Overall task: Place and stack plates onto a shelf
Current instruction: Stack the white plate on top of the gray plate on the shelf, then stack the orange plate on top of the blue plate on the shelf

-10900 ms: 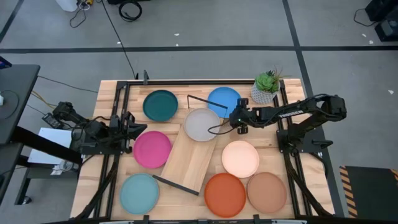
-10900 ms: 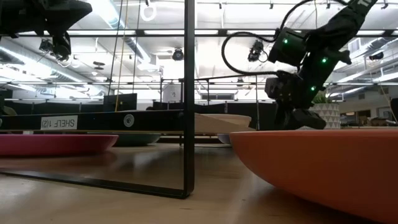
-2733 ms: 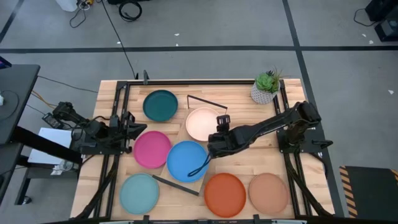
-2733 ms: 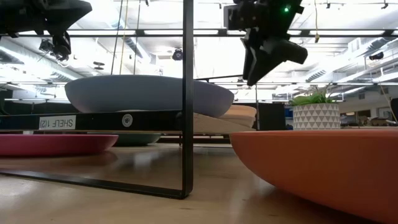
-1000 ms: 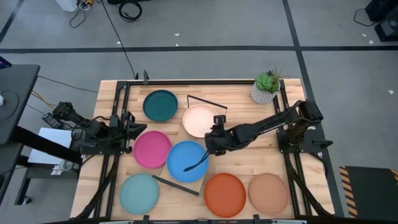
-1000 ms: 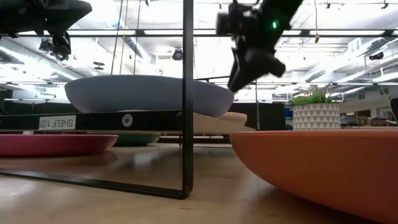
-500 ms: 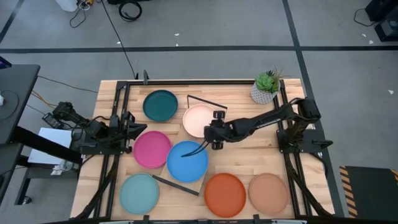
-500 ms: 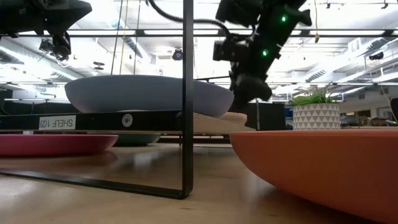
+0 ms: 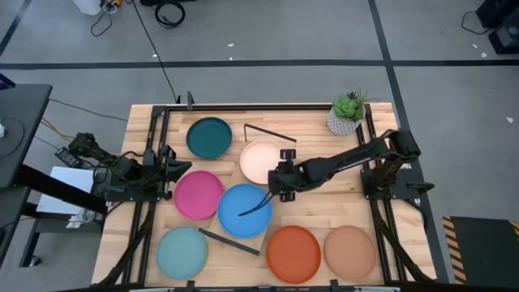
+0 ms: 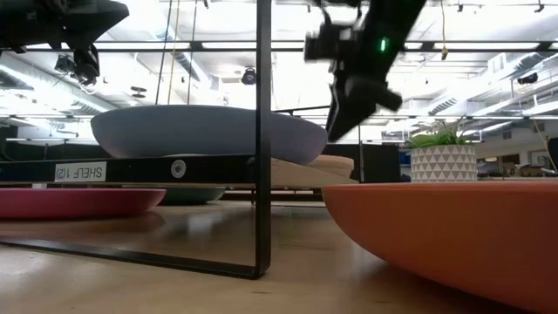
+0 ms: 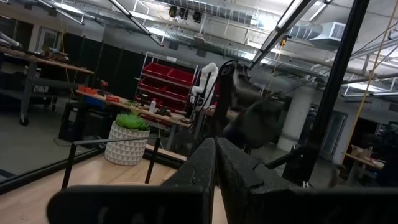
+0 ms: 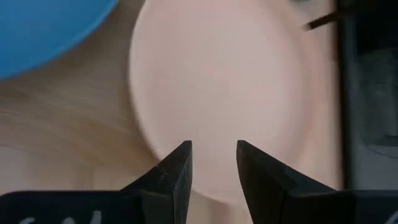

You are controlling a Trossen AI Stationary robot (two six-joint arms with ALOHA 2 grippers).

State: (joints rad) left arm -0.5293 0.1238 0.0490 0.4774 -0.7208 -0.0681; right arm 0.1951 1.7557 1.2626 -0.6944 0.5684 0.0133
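While the right gripper (image 9: 281,180) hovers near the centre of the high view with its fingers parted and empty, over the edge of the cream plate (image 9: 261,160), the step seems to be choosing the next plate. The shelf (image 9: 243,209) runs diagonally from upper right to lower left and carries the cream and blue plates (image 9: 244,210). Next it should reach an unstacked plate. The left gripper (image 9: 166,169) waits at middle left, clenched on nothing.

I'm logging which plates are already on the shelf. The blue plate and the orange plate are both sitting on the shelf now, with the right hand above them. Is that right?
Not quite. On the shelf it is the blue plate and the cream plate, not the orange one. The high view shows the orange plate lying on the tabletop beside the shelf. The right hand, open, is above the shelf plates.
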